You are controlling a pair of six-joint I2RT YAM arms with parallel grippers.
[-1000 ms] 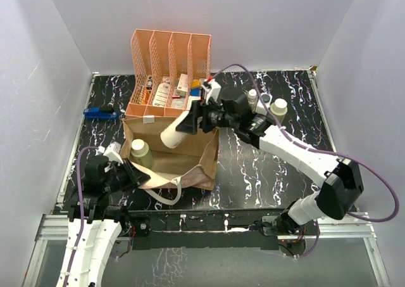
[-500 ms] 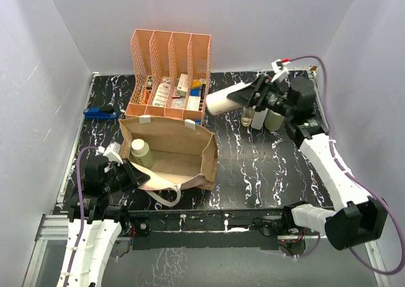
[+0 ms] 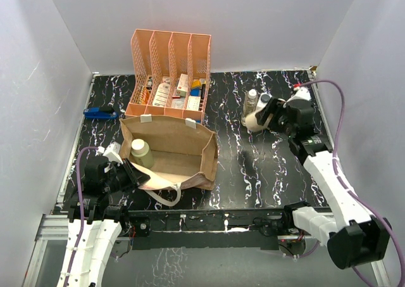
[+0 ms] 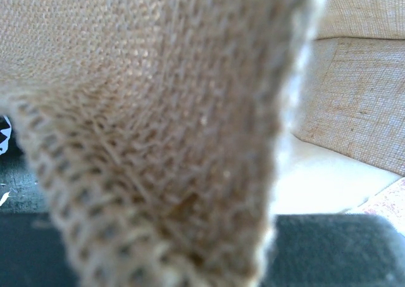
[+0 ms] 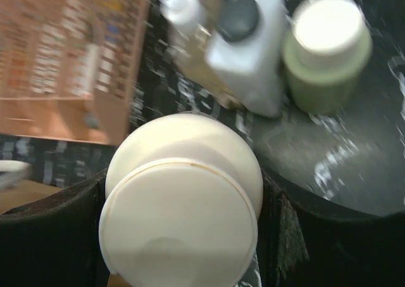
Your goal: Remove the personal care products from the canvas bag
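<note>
The tan canvas bag stands open at the centre left, and one pale olive-green bottle with a cream cap stands inside it. My left gripper is shut on the bag's near-left rim; the fabric fills the left wrist view. My right gripper is shut on a cream-capped bottle, held high above the bottles at the back right: a clear bottle with a white cap, a white squarish bottle with a dark cap and an olive-green bottle.
The orange slotted file rack with small boxes stands right behind the bag. A blue object lies at the far left. White walls close in the black marbled table on three sides.
My right arm has carried the cream-capped bottle from above the bag to the right, high over the bottles at the back right. My left gripper has not moved.
</note>
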